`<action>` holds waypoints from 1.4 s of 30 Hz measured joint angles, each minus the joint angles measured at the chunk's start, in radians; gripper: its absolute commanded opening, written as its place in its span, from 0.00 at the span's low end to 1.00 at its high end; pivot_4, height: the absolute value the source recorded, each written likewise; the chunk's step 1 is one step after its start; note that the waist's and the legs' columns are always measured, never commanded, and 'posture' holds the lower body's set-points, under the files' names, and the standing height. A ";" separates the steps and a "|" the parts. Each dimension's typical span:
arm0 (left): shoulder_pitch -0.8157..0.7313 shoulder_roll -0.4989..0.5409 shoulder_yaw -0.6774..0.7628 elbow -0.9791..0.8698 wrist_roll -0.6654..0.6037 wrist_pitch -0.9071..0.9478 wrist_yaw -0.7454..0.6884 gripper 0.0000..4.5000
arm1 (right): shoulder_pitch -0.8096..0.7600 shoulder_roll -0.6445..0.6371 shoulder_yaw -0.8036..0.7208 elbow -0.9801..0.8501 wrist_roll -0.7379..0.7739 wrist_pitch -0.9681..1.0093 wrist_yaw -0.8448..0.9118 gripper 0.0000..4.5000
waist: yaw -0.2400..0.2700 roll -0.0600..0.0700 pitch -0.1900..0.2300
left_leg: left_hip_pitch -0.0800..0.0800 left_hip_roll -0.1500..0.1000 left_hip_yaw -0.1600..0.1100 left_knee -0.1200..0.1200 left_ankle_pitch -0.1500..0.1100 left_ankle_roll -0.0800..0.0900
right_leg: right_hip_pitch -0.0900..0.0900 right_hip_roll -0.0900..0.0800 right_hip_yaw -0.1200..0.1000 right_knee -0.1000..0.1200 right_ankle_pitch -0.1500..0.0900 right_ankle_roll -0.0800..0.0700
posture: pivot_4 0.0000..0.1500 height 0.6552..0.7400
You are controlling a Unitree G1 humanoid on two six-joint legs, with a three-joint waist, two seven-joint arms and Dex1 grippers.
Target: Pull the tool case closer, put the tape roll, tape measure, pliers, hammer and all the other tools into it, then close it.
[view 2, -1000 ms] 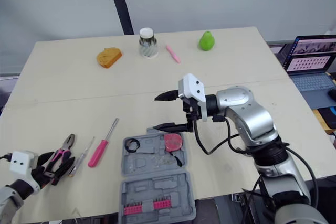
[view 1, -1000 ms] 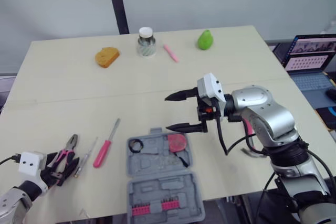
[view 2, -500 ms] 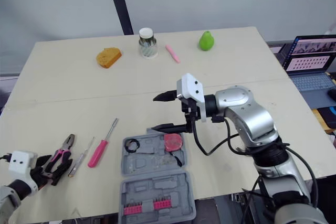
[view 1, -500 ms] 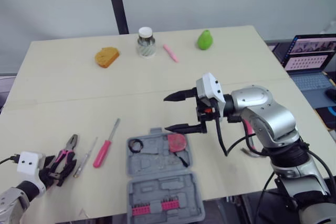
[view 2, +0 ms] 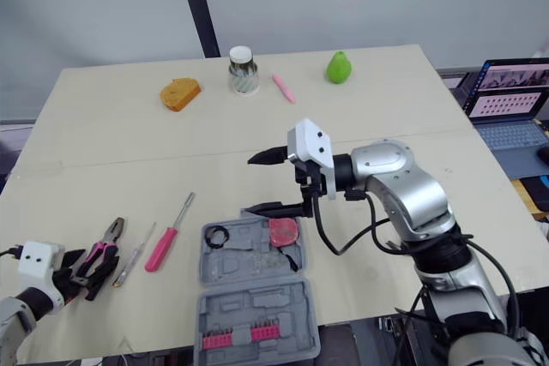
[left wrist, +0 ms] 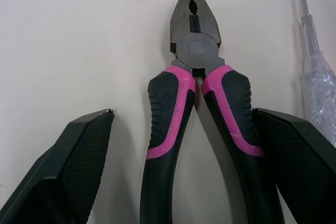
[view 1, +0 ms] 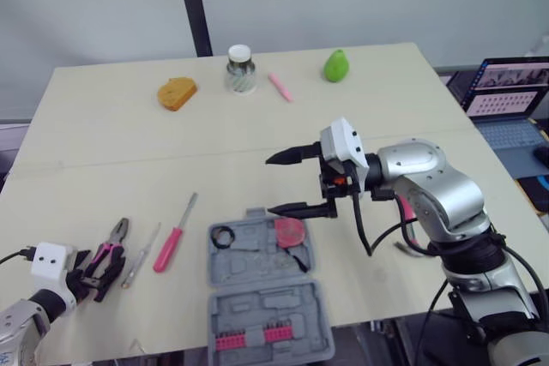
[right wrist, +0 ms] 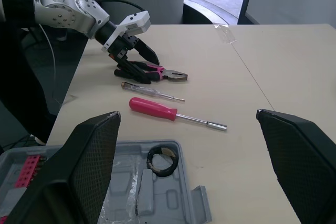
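Left gripper (view 1: 93, 273): opened wide, nothing held. The pliers (left wrist: 191, 56) handles are straddled by it, head pointed away from the gripper. The step in hand is judged to be the pliers grasp.

To be done well: the gripper should be centred over both handles first, since one pad (left wrist: 294, 150) is seen hard by a handle while the other stands apart. It should then be closed low enough that both handles are caught. The tester (view 1: 140, 255) lies just beside the gripper on the case side and should be kept outside the fingers. The pink screwdriver (view 1: 174, 236) lies beyond it.

The case (view 1: 262, 297) is lying open on the desk (view 1: 103, 152) between the grippers, with the tape roll (view 1: 223, 236) and tape measure (view 1: 289, 231) seated in it.

Right gripper (view 1: 272, 184): spread wide, empty, held above the case's far edge.

Pad-to-handle gaps are readable in the left wrist view, not in the head views. The run from pliers to case is given by the head views. The left gripper is shown side-on over the pliers in the right wrist view.
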 measured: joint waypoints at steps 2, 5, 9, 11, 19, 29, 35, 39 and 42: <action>0.000 0.004 -0.003 0.000 0.000 0.001 -0.003 0.89 | 0.000 0.000 0.000 0.000 0.000 0.000 0.000 1.00 | 0.000 0.000 0.000 | 0.000 0.000 0.000 0.000 0.000 0.000 | 0.000 0.000 0.000 0.000 0.000 0.000 | 1.00 1.00; 0.000 0.012 -0.007 0.002 0.000 -0.001 -0.011 0.61 | 0.000 0.000 0.000 0.000 0.000 0.000 0.000 1.00 | 0.000 0.000 0.000 | 0.000 0.000 0.000 0.000 0.000 0.000 | 0.000 0.000 0.000 0.000 0.000 0.000 | 1.00 1.00; 0.000 0.015 -0.008 0.009 0.000 -0.004 -0.012 0.58 | 0.000 -0.001 0.000 0.000 0.000 0.000 0.000 1.00 | 0.000 0.000 0.000 | 0.000 0.000 0.000 0.000 0.000 0.000 | 0.000 0.000 0.000 0.000 0.000 0.000 | 1.00 1.00; -0.002 0.017 -0.009 0.021 0.000 -0.010 -0.015 0.58 | 0.000 -0.002 0.000 0.000 0.000 -0.001 0.000 1.00 | 0.000 0.001 0.000 | 0.000 0.000 0.000 0.000 0.000 0.000 | 0.000 0.000 0.000 0.000 0.000 0.000 | 1.00 1.00; -0.020 0.024 -0.019 0.064 0.000 -0.041 -0.025 0.58 | 0.000 -0.004 0.000 0.001 -0.001 -0.004 0.001 1.00 | 0.000 0.003 0.001 | 0.001 0.000 0.000 0.000 0.000 -0.001 | 0.000 -0.001 0.000 0.000 0.000 0.000 | 1.00 1.00; -0.029 0.109 -0.025 0.032 0.000 -0.048 -0.099 0.58 | 0.013 -0.014 -0.007 0.028 -0.002 -0.049 0.027 1.00 | 0.000 0.000 0.001 | -0.001 0.000 0.000 0.000 0.000 0.000 | -0.001 0.000 -0.001 0.000 0.000 0.000 | 1.00 1.00; -0.174 0.302 -0.114 -0.128 0.000 -0.034 -0.267 0.58 | -0.008 -0.038 0.022 0.080 -0.053 -0.095 0.080 1.00 | 0.003 -0.004 0.003 | -0.003 -0.001 -0.001 -0.001 0.000 0.000 | -0.001 0.000 -0.001 -0.001 0.000 0.000 | 1.00 1.00; -0.281 0.332 -0.228 -0.161 0.006 -0.024 -0.339 0.58 | -0.031 -0.035 0.053 0.129 -0.096 -0.126 0.100 1.00 | -0.008 -0.004 0.003 | -0.003 0.000 0.002 -0.003 -0.001 -0.001 | -0.003 0.003 -0.002 -0.001 0.000 0.000 | 1.00 1.00; -0.380 0.334 -0.341 -0.181 0.025 -0.023 -0.391 0.58 | -0.066 -0.021 0.092 0.172 -0.152 -0.158 0.105 1.00 | -0.008 -0.004 0.003 | -0.004 -0.001 0.002 -0.003 -0.001 -0.001 | -0.004 0.007 -0.003 -0.002 0.000 -0.001 | 1.00 1.00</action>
